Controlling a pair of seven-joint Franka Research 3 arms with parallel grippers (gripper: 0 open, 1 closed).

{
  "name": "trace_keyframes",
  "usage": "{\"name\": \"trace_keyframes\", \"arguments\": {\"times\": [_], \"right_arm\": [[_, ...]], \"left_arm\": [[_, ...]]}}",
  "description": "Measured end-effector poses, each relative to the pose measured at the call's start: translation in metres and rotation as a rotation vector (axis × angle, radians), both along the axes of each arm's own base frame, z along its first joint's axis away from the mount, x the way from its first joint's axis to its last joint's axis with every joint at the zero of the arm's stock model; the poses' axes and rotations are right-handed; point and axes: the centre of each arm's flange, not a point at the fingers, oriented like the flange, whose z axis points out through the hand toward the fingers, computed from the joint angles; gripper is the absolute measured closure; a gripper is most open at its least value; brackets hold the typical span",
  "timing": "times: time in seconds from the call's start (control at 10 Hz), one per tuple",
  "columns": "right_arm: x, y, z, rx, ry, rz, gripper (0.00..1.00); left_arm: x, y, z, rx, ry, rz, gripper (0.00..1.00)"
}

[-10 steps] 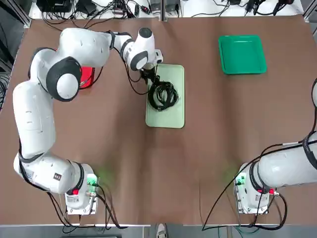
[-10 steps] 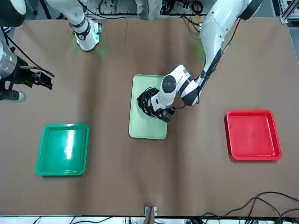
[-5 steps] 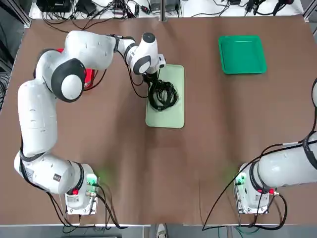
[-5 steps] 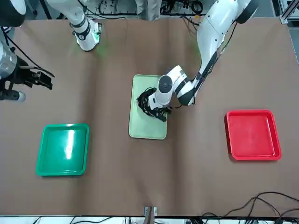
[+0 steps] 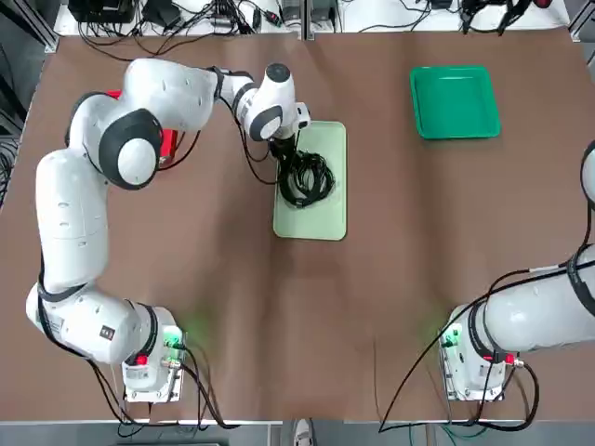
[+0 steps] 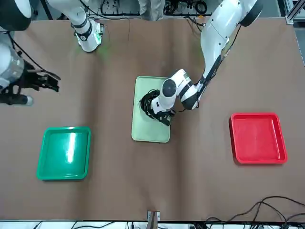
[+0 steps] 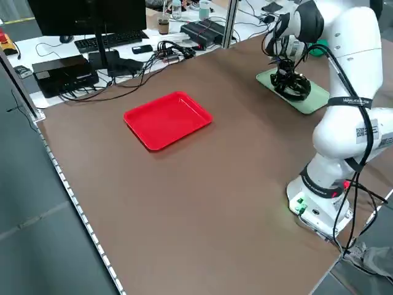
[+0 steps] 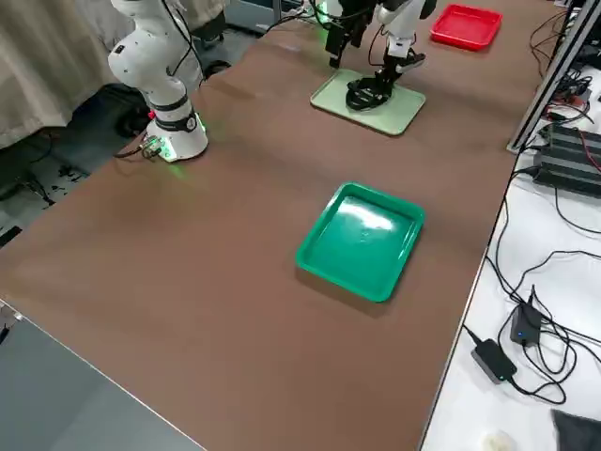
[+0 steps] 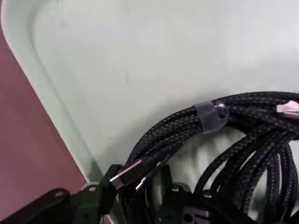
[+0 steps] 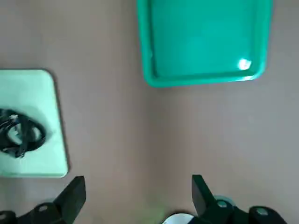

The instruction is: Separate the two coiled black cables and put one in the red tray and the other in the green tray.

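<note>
Two coiled black cables (image 5: 305,178) lie overlapping in a pale mint tray (image 5: 321,221) at the table's middle; I cannot separate them by eye. My left gripper (image 5: 284,154) is down at the coils' edge nearest the red tray. In the left wrist view its fingers (image 9: 175,203) stand close together with braided cable (image 9: 224,140) strands and a plug between them. The red tray (image 6: 258,138) and the green tray (image 6: 64,152) hold nothing. My right gripper (image 6: 50,82) hovers open, well off to the green tray's side; its wrist view shows the green tray (image 10: 205,42).
Bare brown tabletop surrounds the three trays. In the top view the left arm's bulk hides most of the red tray (image 5: 165,144). Loose wires and desk equipment lie beyond the table's far edge.
My left gripper has slid a little toward the coils and settled at their edge. The right gripper has drifted slightly. The cables have not left the mint tray.
</note>
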Motion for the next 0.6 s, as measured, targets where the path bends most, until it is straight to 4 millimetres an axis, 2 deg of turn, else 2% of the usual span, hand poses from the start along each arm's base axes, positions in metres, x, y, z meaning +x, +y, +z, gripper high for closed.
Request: {"name": "trace_keyframes", "arguments": {"times": [0.1, 0.2, 0.4, 0.6], "right_arm": [[0.002, 0.009, -0.011, 0.065, 0.040, -0.002, 0.00], [0.004, 0.016, -0.025, 0.124, 0.085, -0.005, 0.00], [0.008, 0.038, -0.056, 0.247, 0.202, -0.001, 0.00], [0.009, 0.052, -0.080, 0.355, 0.298, 0.041, 0.00]], "left_arm": [[0.002, 0.002, 0.001, 0.001, -0.004, 0.002, 0.74], [0.004, 0.002, 0.003, -0.003, -0.006, 0.004, 0.81], [0.007, 0.005, 0.005, -0.006, -0.011, 0.011, 0.81], [0.014, 0.006, 0.018, -0.015, -0.032, 0.016, 0.81]]}}
